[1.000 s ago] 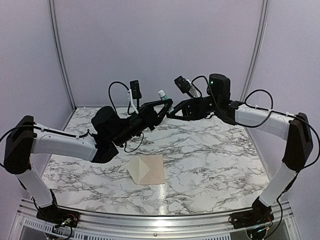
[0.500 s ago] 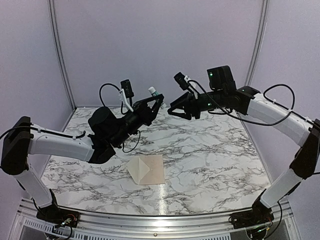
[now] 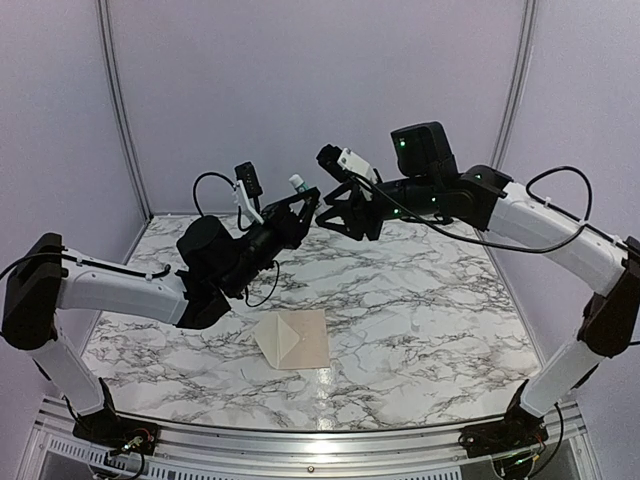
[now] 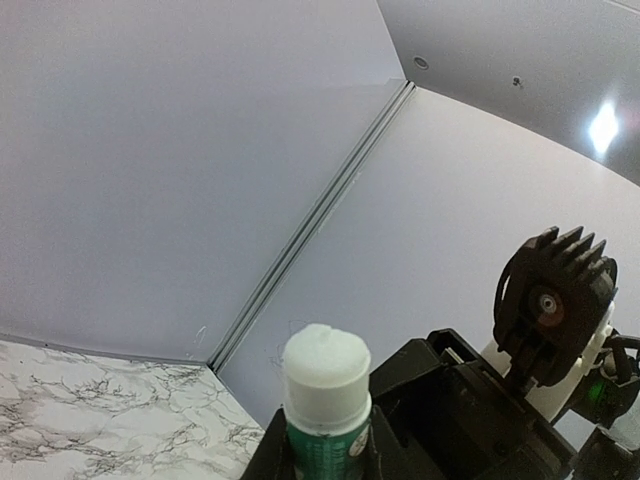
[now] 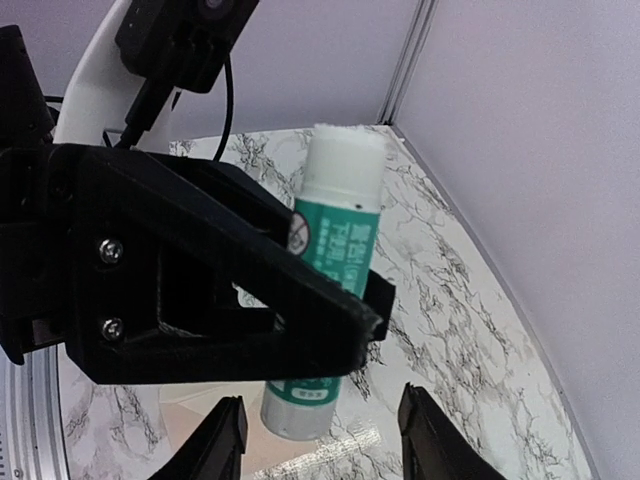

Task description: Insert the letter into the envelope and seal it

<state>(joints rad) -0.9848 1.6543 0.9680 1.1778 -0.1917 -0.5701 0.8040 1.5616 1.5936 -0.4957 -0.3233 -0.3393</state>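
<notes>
One cream envelope (image 3: 279,340) with pointed flap lies well below my left end effector (image 3: 306,203), clamped on a glue stick (image 5: 331,250); my right end effector (image 3: 323,217) gapes apart.

Left wrist cam: glue stick (image 4: 325,400) stands upright between the jaws, white cap on top, green label below it. Only dark slivers of the jaws show, hugging the tube on either side at the bottom edge. Just right of the jaws is the right arm's black housing (image 4: 470,410), with a round finned black part (image 4: 553,300) above it. Left of the jaws and further out is the marble counter (image 4: 100,400). Beyond the jaws are pale wall panels (image 4: 150,150), with a seam (image 4: 300,230) running diagonally. Bright light spot (image 4: 603,127) up right.
</notes>
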